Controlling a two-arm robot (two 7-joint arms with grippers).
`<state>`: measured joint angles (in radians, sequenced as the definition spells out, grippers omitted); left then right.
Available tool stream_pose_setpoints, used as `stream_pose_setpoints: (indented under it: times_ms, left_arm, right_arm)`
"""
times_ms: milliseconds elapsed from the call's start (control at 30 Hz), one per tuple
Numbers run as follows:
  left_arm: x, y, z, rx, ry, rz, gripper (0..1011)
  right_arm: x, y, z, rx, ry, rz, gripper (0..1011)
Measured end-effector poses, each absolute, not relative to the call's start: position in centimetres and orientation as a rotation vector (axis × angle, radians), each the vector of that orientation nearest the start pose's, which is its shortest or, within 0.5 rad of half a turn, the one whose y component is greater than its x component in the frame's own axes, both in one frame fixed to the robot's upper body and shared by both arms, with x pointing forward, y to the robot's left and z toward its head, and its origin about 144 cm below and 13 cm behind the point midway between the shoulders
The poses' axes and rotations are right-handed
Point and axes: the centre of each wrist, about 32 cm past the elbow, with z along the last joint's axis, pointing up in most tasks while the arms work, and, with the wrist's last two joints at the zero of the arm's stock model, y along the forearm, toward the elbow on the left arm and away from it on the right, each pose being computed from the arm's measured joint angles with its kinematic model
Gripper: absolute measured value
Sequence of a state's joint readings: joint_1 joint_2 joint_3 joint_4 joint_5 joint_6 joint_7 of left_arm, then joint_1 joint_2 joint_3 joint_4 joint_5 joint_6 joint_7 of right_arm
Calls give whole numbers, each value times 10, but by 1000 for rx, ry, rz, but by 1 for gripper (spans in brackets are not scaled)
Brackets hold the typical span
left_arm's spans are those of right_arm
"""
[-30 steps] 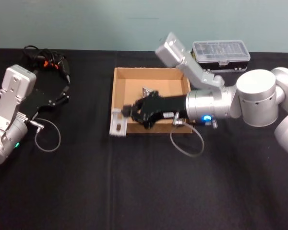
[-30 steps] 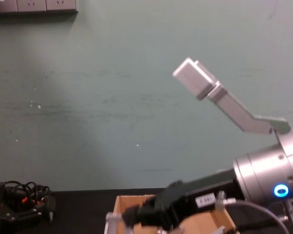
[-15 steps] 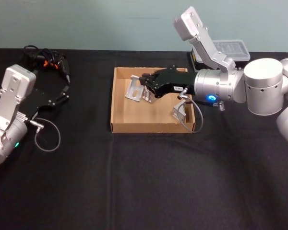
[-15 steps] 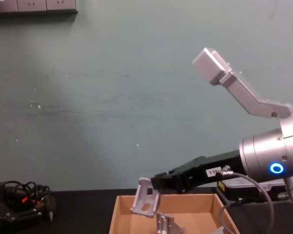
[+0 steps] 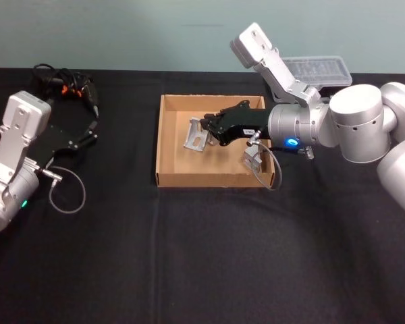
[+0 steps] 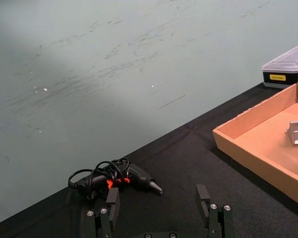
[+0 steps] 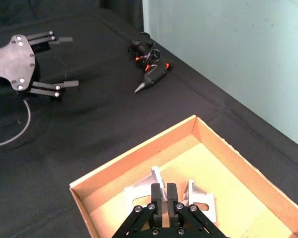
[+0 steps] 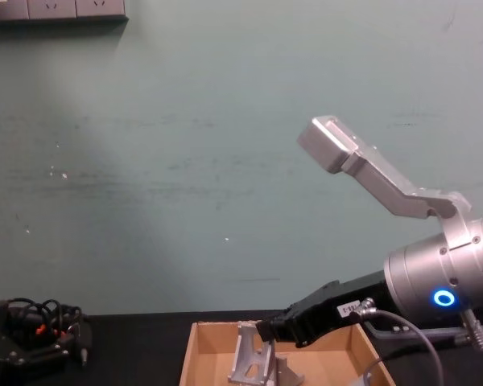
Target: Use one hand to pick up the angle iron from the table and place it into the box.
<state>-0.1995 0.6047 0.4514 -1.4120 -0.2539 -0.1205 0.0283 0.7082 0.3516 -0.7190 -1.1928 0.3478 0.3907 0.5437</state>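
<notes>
My right gripper (image 5: 208,128) reaches in from the right over the tan cardboard box (image 5: 167,145) and is shut on a silver angle iron (image 5: 195,135), held low inside the box's back half. The right wrist view shows the fingers (image 7: 159,191) pinched on the iron's upright flange (image 7: 143,190), with a second angle iron (image 7: 202,202) close beside it on the box floor. From the chest view the held angle iron (image 8: 249,362) hangs just under the gripper (image 8: 267,331). Another angle iron (image 5: 253,160) leans in the box's front right corner. My left gripper (image 6: 158,201) is parked open at the far left (image 5: 92,130).
A black plastic case with a clear lid (image 5: 315,70) stands behind the box to the right. A corded hand tool (image 5: 69,88) lies at the back left, also seen as the tool (image 6: 125,176) in the left wrist view. A grey cable loop (image 5: 67,192) lies by the left arm.
The right gripper carried the angle iron from the box's front left corner up over the box, then lowered it inside the back half. The left arm stayed still.
</notes>
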Motion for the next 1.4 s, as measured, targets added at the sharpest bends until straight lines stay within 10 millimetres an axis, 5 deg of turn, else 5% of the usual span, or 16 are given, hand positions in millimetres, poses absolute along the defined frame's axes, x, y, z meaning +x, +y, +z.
stream_pose_setpoints:
  times_ms: [1100, 1400]
  left_arm:
    - [489, 310, 1140, 304, -285, 1248, 1000]
    - [489, 310, 1140, 304, -285, 1248, 1000]
  right_arm:
    - [609, -174, 1224, -566, 47, -604, 72]
    - [609, -174, 1225, -564, 47, -603, 282]
